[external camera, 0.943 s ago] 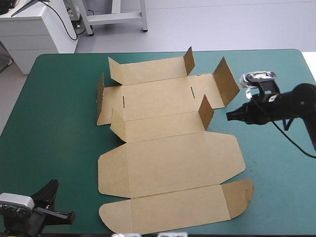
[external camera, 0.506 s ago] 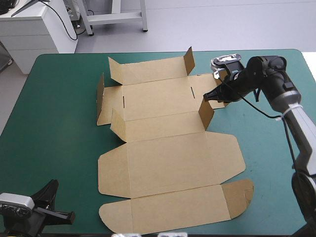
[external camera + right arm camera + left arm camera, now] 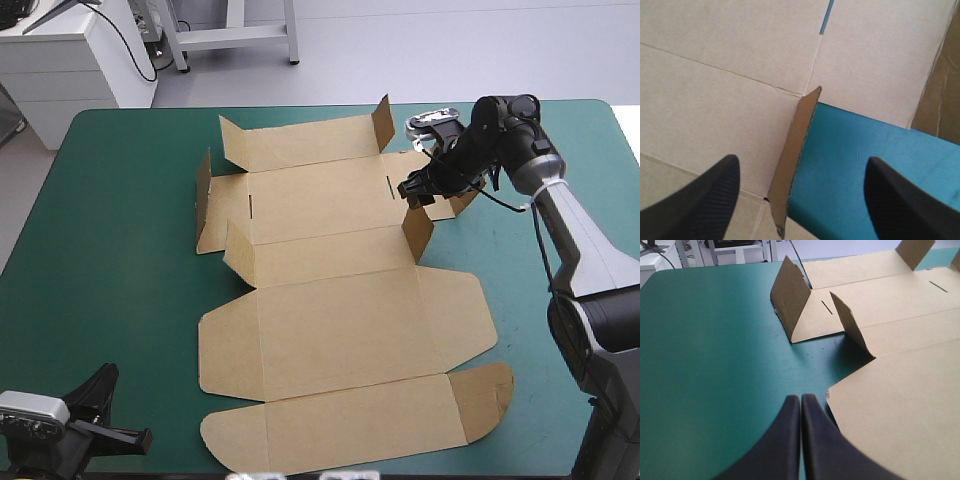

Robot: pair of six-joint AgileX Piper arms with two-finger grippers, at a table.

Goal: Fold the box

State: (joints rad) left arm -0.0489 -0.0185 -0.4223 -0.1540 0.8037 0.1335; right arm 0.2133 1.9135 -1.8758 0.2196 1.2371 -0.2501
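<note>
Upright flap (image 3: 794, 160) of the box (image 3: 340, 340) stands between the right fingers (image 3: 700, 200) — bare bench (image 3: 120, 250) right of it lies open.

I find nothing to read from my side: no words, numbers, labels or signs. The box (image 3: 340, 330) shows me only plain brown board, and the teal-green cover (image 3: 120, 250) is plain too in all three views.
</note>
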